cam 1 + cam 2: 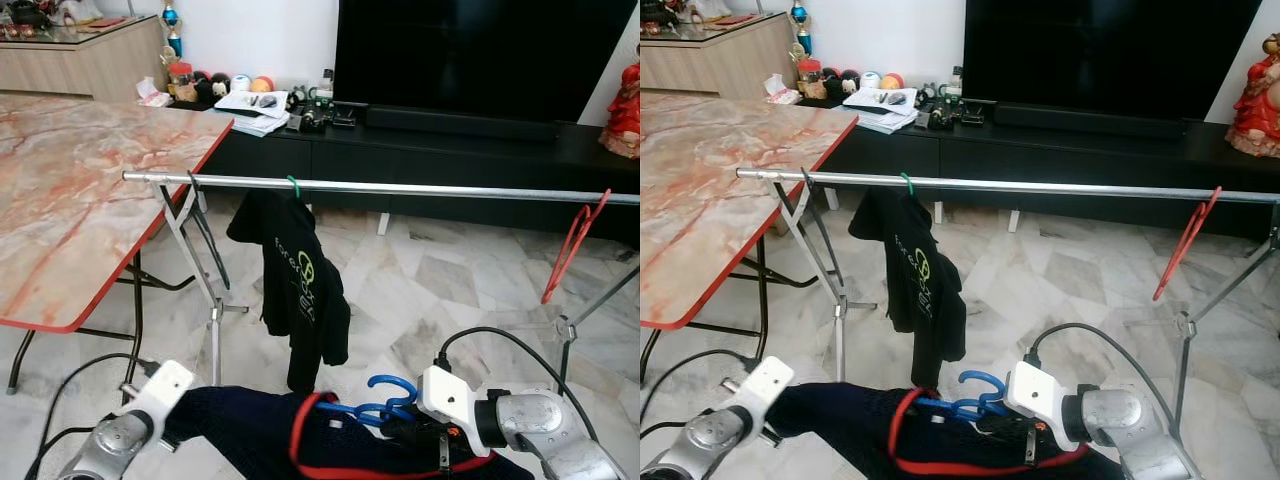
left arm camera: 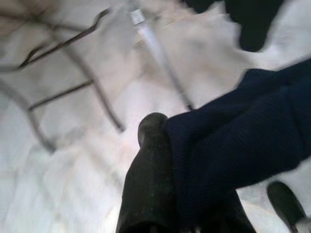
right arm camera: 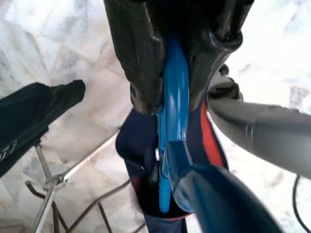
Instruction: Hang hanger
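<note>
Your right gripper point(image 3: 180, 92) clamps the blue hanger point(image 3: 175, 126) between its fingers | left gripper point(image 2: 194, 194) pinches navy shirt point(image 2: 243, 145) | steel rail point(image 1: 400, 187) unreached, hanging remains.

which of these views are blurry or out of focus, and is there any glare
Left wrist view: soft all over, the navy garment and rack legs smeared. Right wrist view: the blue hanger between the fingers is fairly sharp, the near tube blurred. Eye views: crisp on the rail; pale sheen on the marble floor, no strong glare.
</note>
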You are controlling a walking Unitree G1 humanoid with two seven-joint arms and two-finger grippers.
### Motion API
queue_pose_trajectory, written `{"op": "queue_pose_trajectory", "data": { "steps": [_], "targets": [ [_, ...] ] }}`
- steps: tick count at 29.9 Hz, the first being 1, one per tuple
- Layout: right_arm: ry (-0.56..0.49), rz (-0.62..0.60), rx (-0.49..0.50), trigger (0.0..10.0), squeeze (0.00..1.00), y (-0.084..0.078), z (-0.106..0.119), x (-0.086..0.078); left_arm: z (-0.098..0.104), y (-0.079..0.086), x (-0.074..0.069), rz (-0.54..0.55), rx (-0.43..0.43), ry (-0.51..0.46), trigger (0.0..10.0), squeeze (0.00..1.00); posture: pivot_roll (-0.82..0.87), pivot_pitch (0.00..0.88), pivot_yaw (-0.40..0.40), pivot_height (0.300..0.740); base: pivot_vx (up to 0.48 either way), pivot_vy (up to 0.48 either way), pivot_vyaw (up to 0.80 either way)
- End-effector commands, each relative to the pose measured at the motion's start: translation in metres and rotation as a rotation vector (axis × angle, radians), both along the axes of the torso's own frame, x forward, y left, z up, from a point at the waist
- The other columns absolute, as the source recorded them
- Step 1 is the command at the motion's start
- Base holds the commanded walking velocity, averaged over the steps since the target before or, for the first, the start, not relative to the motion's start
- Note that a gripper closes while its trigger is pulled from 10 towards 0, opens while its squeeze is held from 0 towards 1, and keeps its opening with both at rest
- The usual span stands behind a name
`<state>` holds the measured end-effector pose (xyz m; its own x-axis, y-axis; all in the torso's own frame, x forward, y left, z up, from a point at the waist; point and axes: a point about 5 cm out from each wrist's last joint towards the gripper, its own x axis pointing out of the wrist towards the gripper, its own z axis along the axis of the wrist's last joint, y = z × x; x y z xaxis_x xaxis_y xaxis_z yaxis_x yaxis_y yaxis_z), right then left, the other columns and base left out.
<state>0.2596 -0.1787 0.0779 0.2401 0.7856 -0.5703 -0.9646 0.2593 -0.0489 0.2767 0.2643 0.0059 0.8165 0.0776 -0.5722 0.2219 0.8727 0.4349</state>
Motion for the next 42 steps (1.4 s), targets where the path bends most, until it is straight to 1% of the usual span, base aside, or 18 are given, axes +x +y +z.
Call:
{"op": "queue_pose_trajectory", "data": {
  "steps": [1,6,10,14,17,19,22,23,26,27,30,31,33,36,37,38,40,42],
  "targets": [
    [-0.021,-0.038,-0.007,10.0,0.00,-0.015,0.009,0.002,0.002,0.021,-0.005,0.113,0.035,0.022,0.0,0.00,0.14,0.032,-0.011,0.740,0.000,0.000,0.00],
    [-0.046,-0.091,0.080,10.0,0.00,-0.024,0.025,0.010,-0.014,0.023,-0.020,0.184,0.024,0.161,0.0,0.00,0.14,0.030,-0.010,0.740,0.000,0.000,0.00],
    [-0.055,-0.112,0.137,10.0,0.00,-0.034,0.036,0.011,-0.024,0.033,-0.036,0.361,-0.013,0.233,0.0,0.00,0.14,0.023,-0.005,0.740,0.000,0.000,0.00],
    [-0.061,-0.141,0.212,10.0,0.00,-0.038,0.044,0.012,-0.031,0.030,-0.043,0.357,-0.042,0.290,0.0,0.00,0.14,0.022,-0.003,0.740,0.000,0.000,0.00],
    [-0.068,-0.156,0.226,10.0,0.00,-0.039,0.045,0.013,-0.034,0.026,-0.045,0.322,-0.056,0.314,0.0,0.00,0.14,0.021,-0.002,0.740,0.000,0.000,0.00],
    [-0.090,-0.178,0.256,10.0,0.00,-0.036,0.044,0.015,-0.037,0.012,-0.043,0.195,-0.076,0.341,0.0,0.00,0.14,0.020,-0.002,0.740,0.000,0.000,0.00],
    [-0.200,-0.327,0.288,10.0,0.00,-0.025,0.039,0.034,-0.029,-0.004,-0.026,0.037,-0.062,0.260,0.0,0.00,0.13,0.021,-0.004,0.740,0.000,0.000,0.00],
    [-0.200,-0.327,0.288,10.0,0.00,-0.025,0.039,0.034,-0.029,-0.004,-0.026,0.037,-0.062,0.260,0.0,0.00,0.13,0.021,-0.004,0.740,0.000,0.000,0.00],
    [-0.254,-0.456,0.471,10.0,0.00,-0.010,0.044,0.046,-0.016,-0.021,-0.009,-0.064,-0.137,0.138,0.0,0.00,0.14,0.022,-0.007,0.740,0.000,0.000,0.00],
    [-0.242,-0.518,0.567,10.0,0.00,-0.004,0.044,0.050,-0.012,-0.027,-0.004,-0.100,-0.162,0.107,0.0,0.00,0.15,0.025,-0.009,0.740,0.000,0.000,0.00],
    [-0.206,-0.639,0.746,10.0,0.00,0.011,0.040,0.055,-0.004,-0.039,0.005,-0.160,-0.204,0.058,0.0,0.00,0.16,0.027,-0.009,0.740,0.000,0.000,0.00],
    [-0.209,-0.680,0.766,10.0,0.00,0.014,0.038,0.056,-0.002,-0.041,0.007,-0.160,-0.222,0.047,0.0,0.00,0.16,0.027,-0.009,0.740,0.000,0.000,0.00],
    [-0.215,-0.708,0.751,10.0,0.00,0.018,0.034,0.057,-0.001,-0.042,0.008,-0.162,-0.245,0.033,0.0,0.00,0.16,0.027,-0.009,0.740,0.000,0.000,0.00],
    [-0.300,-0.766,0.576,10.0,0.00,0.022,0.020,0.060,0.000,-0.044,0.008,-0.161,-0.270,0.023,0.0,0.00,0.16,0.027,-0.009,0.740,0.000,0.000,0.00],
    [-0.310,-0.841,0.573,10.0,0.00,0.019,0.017,0.062,0.000,-0.044,0.008,-0.165,-0.269,0.022,0.0,0.00,0.15,0.027,-0.015,0.740,0.000,0.000,0.00],
    [-0.310,-0.841,0.573,10.0,0.00,0.019,0.017,0.062,0.000,-0.044,0.008,-0.165,-0.269,0.022,0.0,0.00,0.15,0.027,-0.015,0.740,0.000,0.000,0.00],
    [-0.301,-1.100,0.538,10.0,0.00,0.008,0.003,0.068,-0.004,-0.046,0.004,-0.160,-0.261,0.018,0.0,0.00,0.16,0.028,-0.020,0.740,0.000,0.000,0.00],
    [-0.247,-1.160,0.425,10.0,0.00,0.006,-0.011,0.066,-0.005,-0.046,0.003,-0.141,-0.256,0.006,0.0,0.00,0.15,0.028,-0.020,0.740,0.000,0.000,0.00]
  ]
}}
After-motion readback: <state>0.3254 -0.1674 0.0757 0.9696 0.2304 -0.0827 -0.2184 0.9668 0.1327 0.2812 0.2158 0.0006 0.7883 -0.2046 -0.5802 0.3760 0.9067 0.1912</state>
